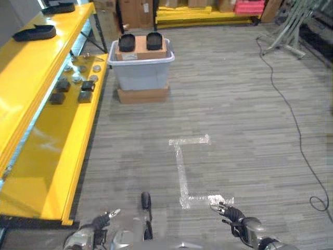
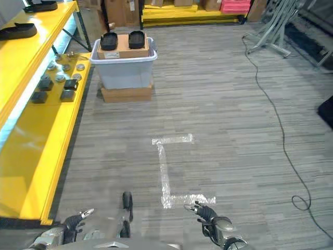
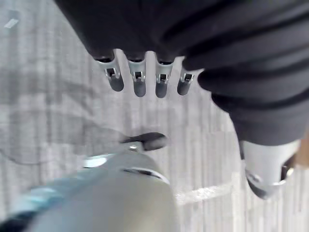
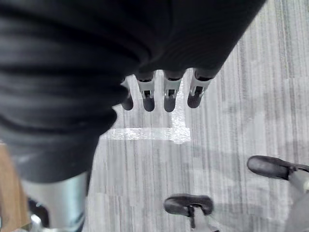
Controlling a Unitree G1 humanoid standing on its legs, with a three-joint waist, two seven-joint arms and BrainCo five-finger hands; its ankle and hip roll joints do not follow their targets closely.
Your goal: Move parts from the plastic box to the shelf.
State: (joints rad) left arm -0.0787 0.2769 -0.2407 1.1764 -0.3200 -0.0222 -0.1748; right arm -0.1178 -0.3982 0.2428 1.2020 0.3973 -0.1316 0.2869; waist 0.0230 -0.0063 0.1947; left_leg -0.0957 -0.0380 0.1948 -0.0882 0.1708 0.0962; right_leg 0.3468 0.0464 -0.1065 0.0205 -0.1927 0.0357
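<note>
Nearest, the left hand (image 1: 92,225) and right hand (image 1: 235,216) are held low with fingers relaxed and empty, while farther off the plastic box (image 1: 140,70) (apparently carrying two dark parts (image 1: 127,42)) is seen beside the yellow shelf (image 1: 62,146).

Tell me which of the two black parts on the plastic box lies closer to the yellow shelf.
The left black part, on the cardboard atop the grey plastic box; its twin lies farther from the yellow shelf.
</note>
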